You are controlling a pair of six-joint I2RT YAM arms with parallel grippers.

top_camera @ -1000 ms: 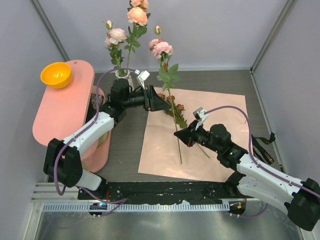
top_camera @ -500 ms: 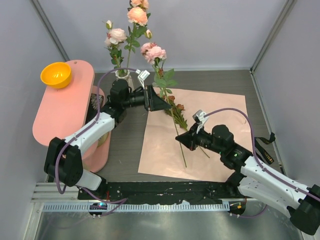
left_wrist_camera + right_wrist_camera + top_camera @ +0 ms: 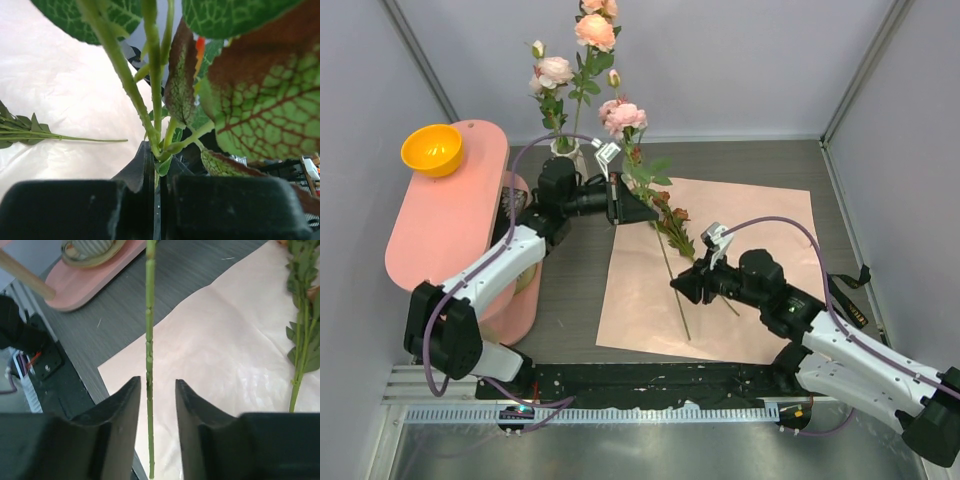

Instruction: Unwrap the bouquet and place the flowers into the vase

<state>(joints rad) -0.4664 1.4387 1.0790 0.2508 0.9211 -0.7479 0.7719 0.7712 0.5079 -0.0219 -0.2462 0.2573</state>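
My left gripper (image 3: 645, 212) (image 3: 160, 160) is shut on the leafy upper stem of a pink rose (image 3: 623, 115), which it holds above the salmon-pink paper sheet (image 3: 750, 215). The rose's long bare stem (image 3: 666, 262) (image 3: 149, 340) runs down between the fingers of my right gripper (image 3: 680, 285) (image 3: 156, 382). That gripper is open, with a gap on both sides of the stem. The white vase (image 3: 563, 148) stands at the back, mostly hidden behind my left arm, and holds several pink roses (image 3: 594, 30). Another flower (image 3: 675, 228) (image 3: 302, 340) lies on the paper.
A pink side table (image 3: 445, 220) stands at the left with an orange bowl (image 3: 432, 148) on it. Grey walls close in the back and both sides. The black base rail (image 3: 640, 380) runs along the near edge.
My left gripper has shut on the rose's upper stem. My right gripper has opened off the lower stem. The rose has swung left, toward the vase.
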